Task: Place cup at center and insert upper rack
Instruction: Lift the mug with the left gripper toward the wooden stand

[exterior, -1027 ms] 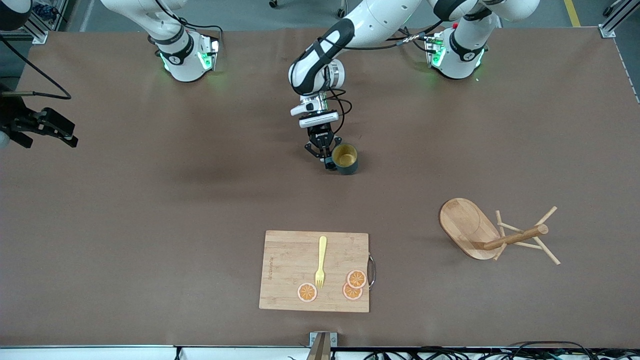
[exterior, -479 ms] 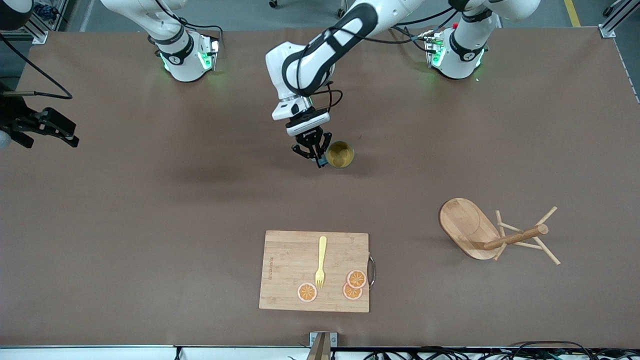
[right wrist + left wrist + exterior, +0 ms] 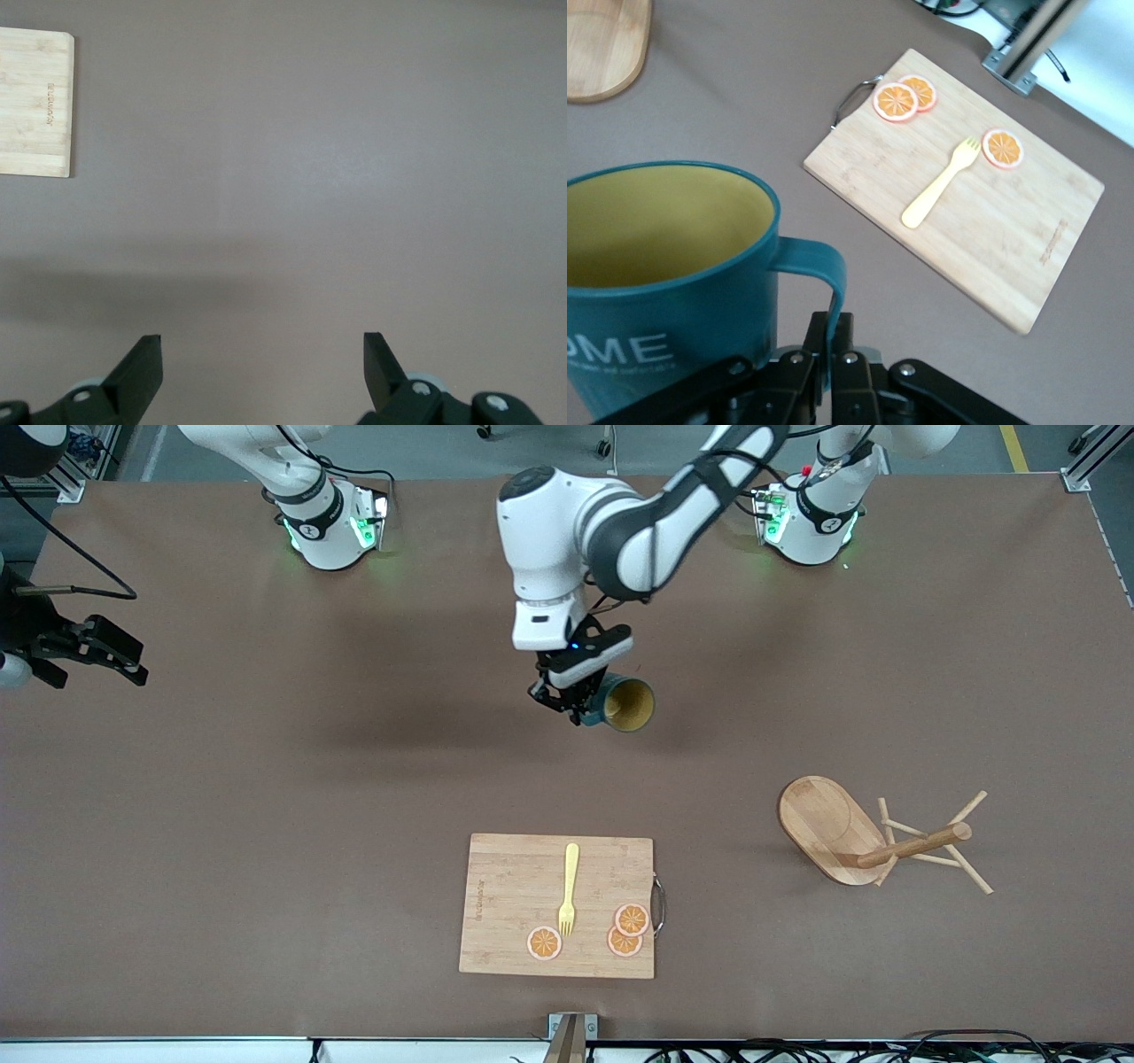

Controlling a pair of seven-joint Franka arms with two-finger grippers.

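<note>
The dark teal cup (image 3: 627, 703) with a mustard-yellow inside hangs tilted in the air over the middle of the table. My left gripper (image 3: 580, 710) is shut on its side handle. In the left wrist view the fingers (image 3: 843, 329) pinch the handle, with the cup (image 3: 664, 266) beside them. The light wooden mug tree (image 3: 873, 841) stands upright toward the left arm's end of the table, its oval base (image 3: 824, 824) lying flat. My right gripper (image 3: 133, 666) is open and empty over the right arm's end of the table, and it also shows in the right wrist view (image 3: 263, 354).
A rectangular wooden cutting board (image 3: 505, 886) lies near the front edge. It carries a yellow fork (image 3: 568, 887) and three orange slices (image 3: 544, 942). The board also shows in the left wrist view (image 3: 1010, 239) and the right wrist view (image 3: 34, 102).
My left arm has risen and turned its wrist, so the cup has tilted with its mouth toward the front camera. The cup has shifted slightly toward the left arm's end. The right arm has barely moved.
</note>
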